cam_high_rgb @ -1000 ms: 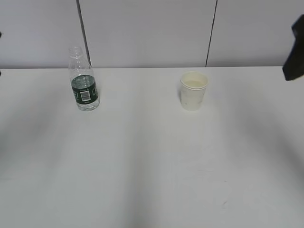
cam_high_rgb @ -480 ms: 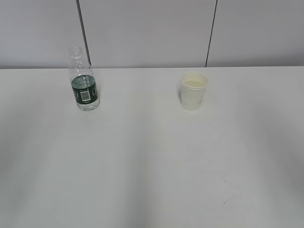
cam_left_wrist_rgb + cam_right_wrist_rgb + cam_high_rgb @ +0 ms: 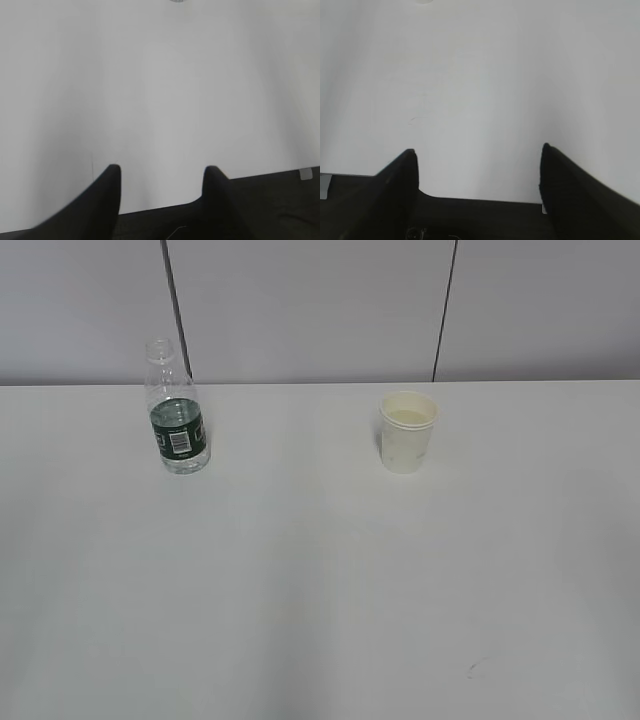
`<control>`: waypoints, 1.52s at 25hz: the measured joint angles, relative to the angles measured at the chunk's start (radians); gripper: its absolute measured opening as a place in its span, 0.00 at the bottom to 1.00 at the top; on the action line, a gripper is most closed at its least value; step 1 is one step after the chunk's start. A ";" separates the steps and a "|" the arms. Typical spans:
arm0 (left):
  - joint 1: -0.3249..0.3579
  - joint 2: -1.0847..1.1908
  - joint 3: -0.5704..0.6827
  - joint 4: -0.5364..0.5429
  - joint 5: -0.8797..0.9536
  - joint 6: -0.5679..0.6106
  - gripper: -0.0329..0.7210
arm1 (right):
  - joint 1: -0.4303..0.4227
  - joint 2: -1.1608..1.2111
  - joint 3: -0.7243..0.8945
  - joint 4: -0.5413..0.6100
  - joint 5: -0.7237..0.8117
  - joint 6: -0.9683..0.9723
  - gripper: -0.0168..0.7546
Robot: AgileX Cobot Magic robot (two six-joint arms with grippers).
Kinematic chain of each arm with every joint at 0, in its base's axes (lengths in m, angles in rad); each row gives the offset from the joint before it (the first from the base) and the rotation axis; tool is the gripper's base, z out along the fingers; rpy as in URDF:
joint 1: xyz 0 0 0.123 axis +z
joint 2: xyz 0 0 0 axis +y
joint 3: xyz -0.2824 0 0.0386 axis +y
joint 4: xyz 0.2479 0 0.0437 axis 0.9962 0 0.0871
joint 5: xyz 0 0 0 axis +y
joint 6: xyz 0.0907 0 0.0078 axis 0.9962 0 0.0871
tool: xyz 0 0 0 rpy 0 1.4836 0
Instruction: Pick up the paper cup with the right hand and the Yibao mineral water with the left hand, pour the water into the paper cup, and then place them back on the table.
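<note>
The Yibao mineral water [image 3: 176, 410], a clear ribbed bottle with a dark green label and no cap, stands upright at the table's back left. The cream paper cup [image 3: 407, 431] stands upright at the back, right of centre. Neither arm shows in the exterior view. In the left wrist view my left gripper [image 3: 162, 170] is open over the white table [image 3: 160, 90], nothing between its fingers; a sliver of the bottle [image 3: 176, 1] shows at the top edge. My right gripper [image 3: 477, 150] is open wide and empty, and the cup's base [image 3: 424, 1] just shows at the top edge.
A grey panelled wall [image 3: 320, 300] with dark seams runs behind the table. In both wrist views the table's near edge lies just ahead of the fingers, with dark floor [image 3: 280, 205] below it. A faint scuff mark [image 3: 478, 666] sits on the tabletop near the front right.
One second ago a black part of the right arm showed at the exterior view's right edge; it has since left the view. Bottle and cup have not moved.
</note>
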 joint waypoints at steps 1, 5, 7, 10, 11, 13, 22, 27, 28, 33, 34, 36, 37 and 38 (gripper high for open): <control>0.000 -0.035 0.020 0.000 0.002 0.000 0.49 | 0.000 -0.024 0.016 0.003 0.000 0.000 0.78; -0.001 -0.157 0.078 0.000 0.002 0.000 0.49 | 0.000 -0.125 0.085 0.017 0.003 0.000 0.78; -0.002 -0.218 0.103 0.000 0.005 0.000 0.49 | 0.000 -0.173 0.112 0.020 0.003 0.000 0.78; -0.004 -0.297 0.129 0.000 0.006 0.000 0.49 | 0.000 -0.238 0.153 0.024 0.003 -0.005 0.78; -0.004 -0.324 0.139 0.000 0.007 0.000 0.49 | 0.000 -0.261 0.163 0.026 0.005 -0.015 0.78; -0.005 -0.371 0.155 0.000 0.009 0.000 0.49 | 0.000 -0.300 0.176 0.032 0.006 -0.035 0.78; -0.005 -0.396 0.170 0.013 0.012 0.043 0.49 | 0.000 -0.318 0.191 0.037 -0.015 -0.057 0.78; -0.005 -0.396 0.170 0.036 -0.044 0.044 0.49 | 0.000 -0.318 0.223 0.039 -0.091 -0.061 0.78; -0.005 -0.396 0.170 0.039 -0.051 0.044 0.49 | 0.000 -0.318 0.228 0.039 -0.096 -0.063 0.78; -0.005 -0.396 0.231 0.027 -0.111 0.044 0.49 | 0.000 -0.318 0.231 0.039 -0.102 -0.067 0.78; -0.005 -0.396 0.246 0.020 -0.125 0.044 0.49 | 0.000 -0.318 0.231 0.039 -0.104 -0.070 0.78; -0.005 -0.396 0.258 0.007 -0.143 0.048 0.49 | 0.000 -0.318 0.231 0.039 -0.106 -0.070 0.78; -0.005 -0.396 0.259 0.005 -0.145 0.048 0.49 | 0.000 -0.318 0.233 0.039 -0.106 -0.070 0.78; -0.005 -0.396 0.259 0.005 -0.146 0.050 0.49 | 0.000 -0.318 0.233 0.039 -0.106 -0.070 0.78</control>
